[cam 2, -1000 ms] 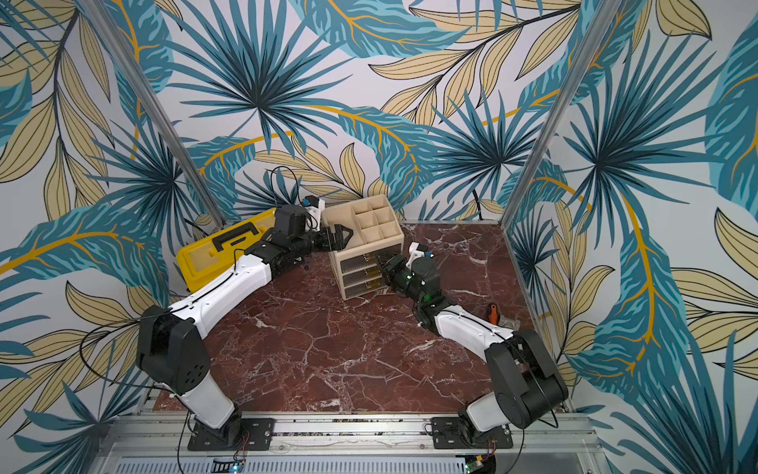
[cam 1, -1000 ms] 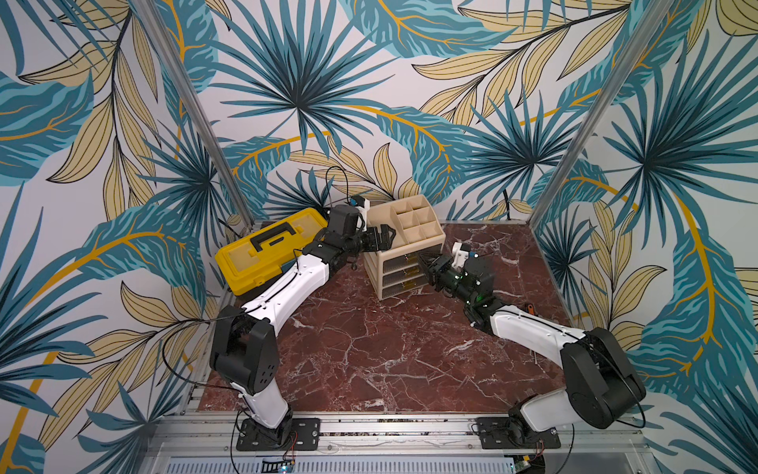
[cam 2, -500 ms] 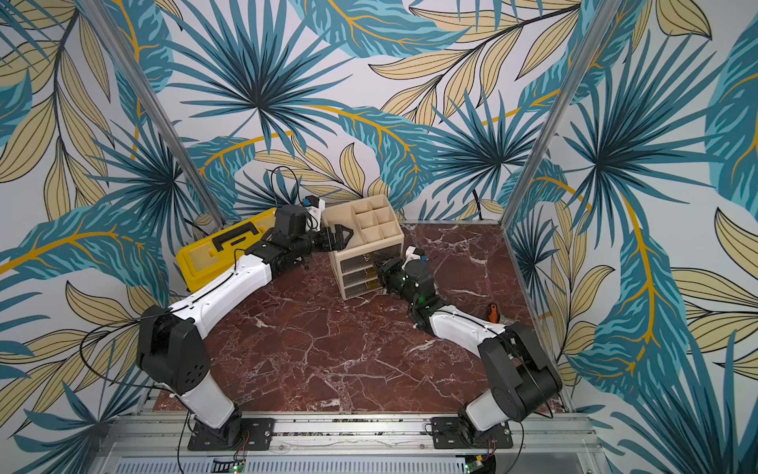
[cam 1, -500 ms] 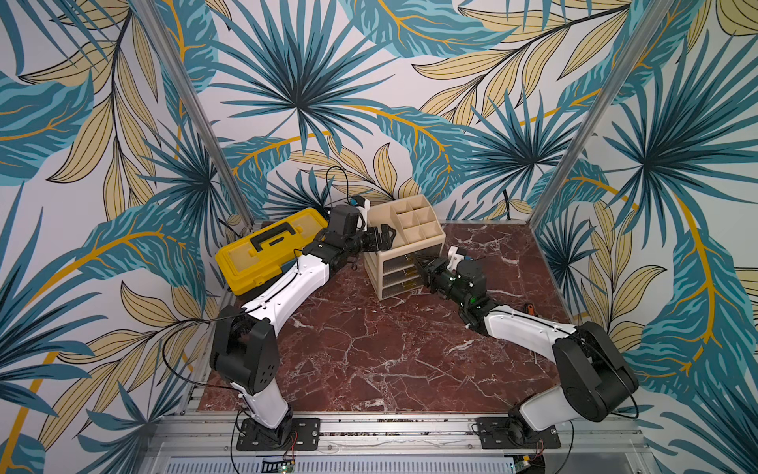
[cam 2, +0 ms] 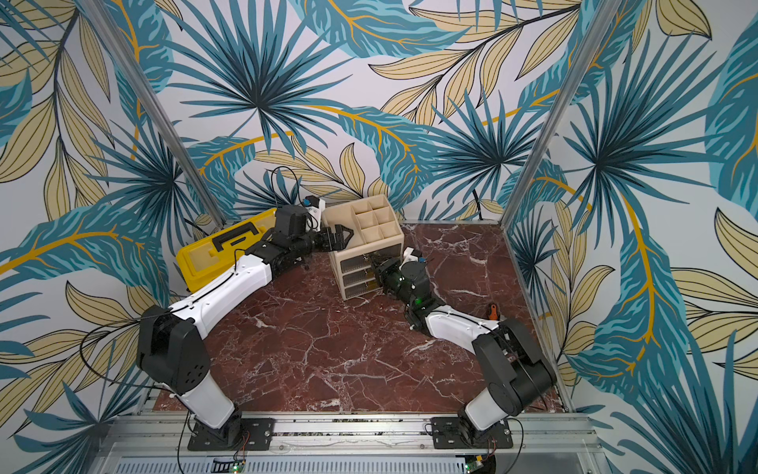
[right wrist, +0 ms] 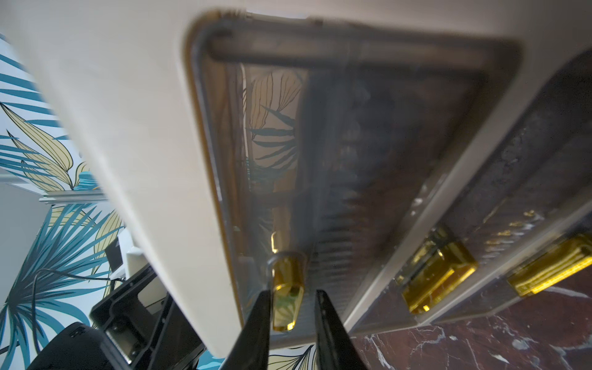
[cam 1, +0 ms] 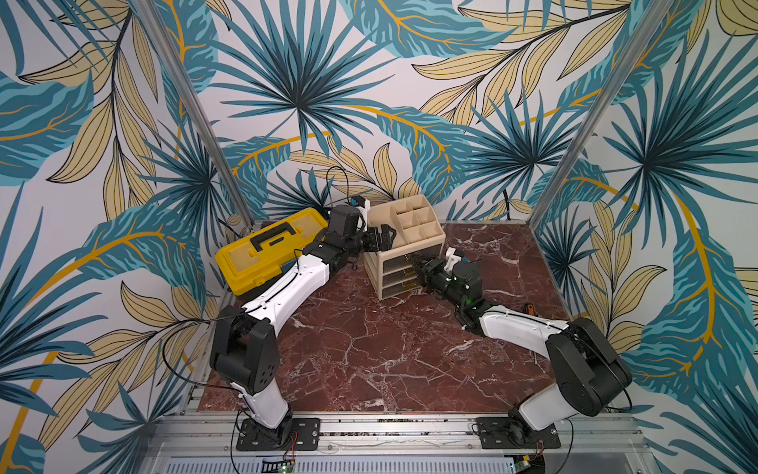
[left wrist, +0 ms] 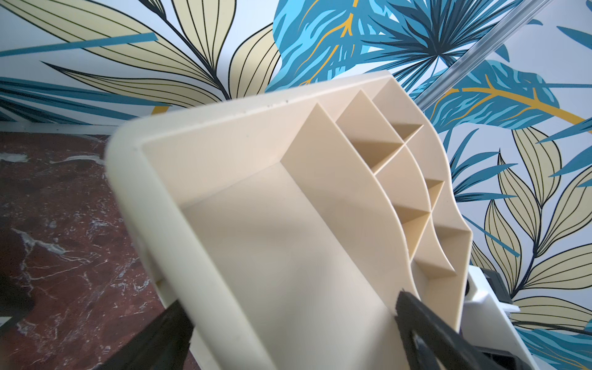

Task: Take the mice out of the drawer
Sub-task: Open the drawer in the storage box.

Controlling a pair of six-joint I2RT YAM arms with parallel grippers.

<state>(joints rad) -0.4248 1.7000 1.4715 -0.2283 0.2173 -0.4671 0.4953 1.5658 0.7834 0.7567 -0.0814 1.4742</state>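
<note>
Right pincer (right wrist: pixel 293 293) brackets the knob (right wrist: pixel 286 282) of the top drawer (right wrist: pixel 368 144), clamp unclear; left pincer (left wrist: pixel 291 299) open astride organizer (cam 1: pixel 426 240); mice unseen; drawer likely light, knob slick: pull straight

Organiser (cam 1: pixel 404 230): cream body. Drawer fronts (right wrist: pixel 352 144): smoky grey, see-through, ribbed. Pulls (right wrist: pixel 286 288): clear amber-gold. Toolbox (cam 1: pixel 254 266) at organiser's 9 o'clock: yellow, with a black carry handle (cam 1: pixel 270 239). Table (cam 1: pixel 369 349): dark red marble, white veins. Walls (cam 1: pixel 369 61): white, with teal and dark-blue palm fronds, tan leaves with black lines, mustard stems. Left arm (cam 1: pixel 287 291) and right arm (cam 1: pixel 521 328): white links, black joints. Small orange item (cam 1: pixel 529 307) at organiser's 4 o'clock.
</note>
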